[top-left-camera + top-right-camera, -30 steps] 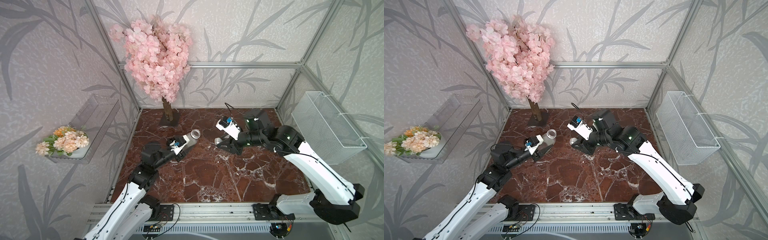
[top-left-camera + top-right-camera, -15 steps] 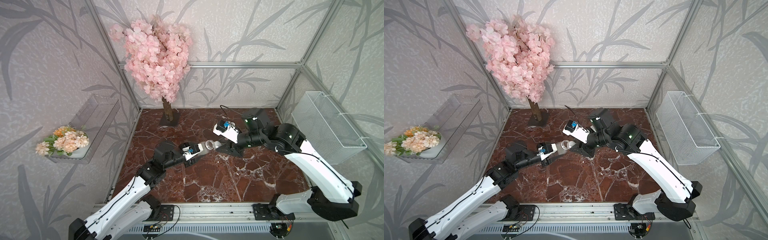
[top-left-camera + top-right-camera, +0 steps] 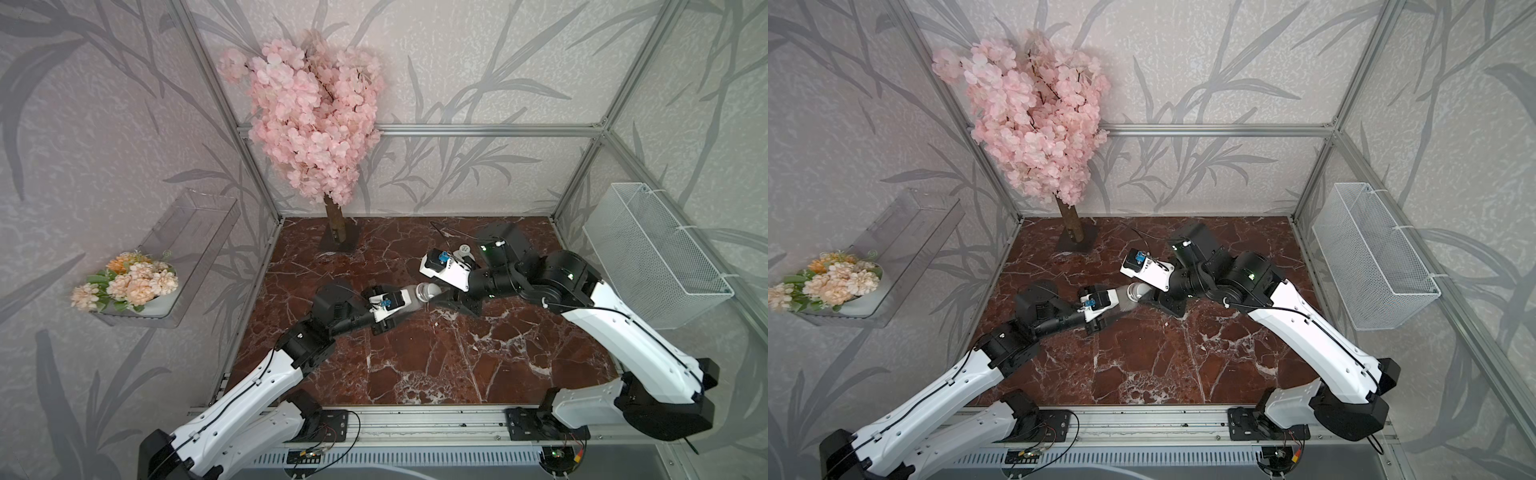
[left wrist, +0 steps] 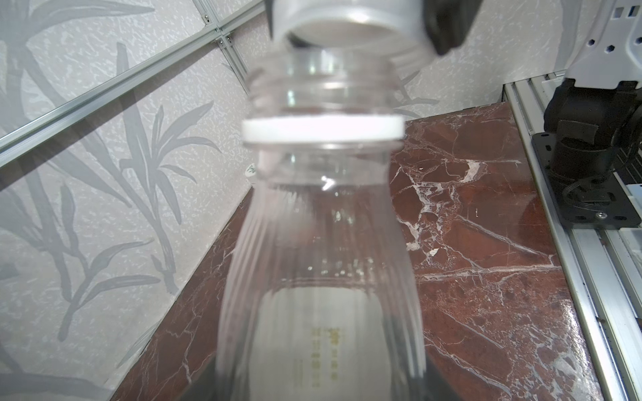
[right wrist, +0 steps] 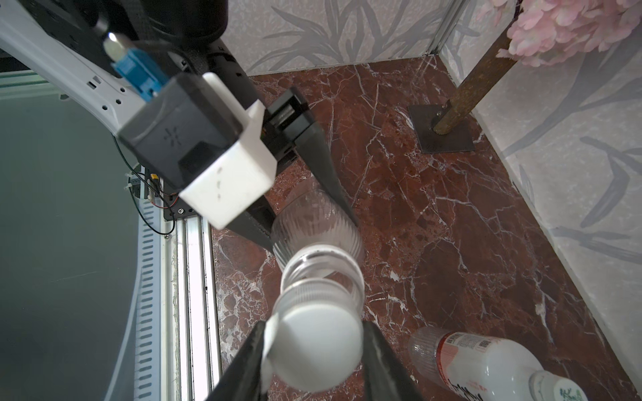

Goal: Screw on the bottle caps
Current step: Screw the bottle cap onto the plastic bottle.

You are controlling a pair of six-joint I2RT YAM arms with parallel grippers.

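Observation:
My left gripper (image 3: 395,308) is shut on the body of a clear ribbed bottle (image 3: 413,297) (image 4: 323,215), which it holds tilted above the marble floor with its open mouth toward the right arm. My right gripper (image 5: 314,350) is shut on a plain white bottle cap (image 5: 318,347) (image 4: 344,17), pinched between its two black fingers (image 5: 250,364). The cap sits right at the bottle's mouth, and the neck threads below it still show. A second, white-wrapped bottle (image 5: 486,364) stands on the floor by the back wall, with a printed cap (image 5: 559,390) on it.
A pink blossom tree stands on a metal foot (image 3: 337,243) at the back left of the floor. A white wire basket (image 3: 656,257) hangs on the right wall. On the left wall is a clear shelf (image 3: 183,232) with flowers. An aluminium rail (image 3: 415,424) runs along the front edge.
My left arm has carried the clear bottle to the right, up to the right gripper. The right gripper has shifted slightly left with the cap, so cap and mouth now meet.

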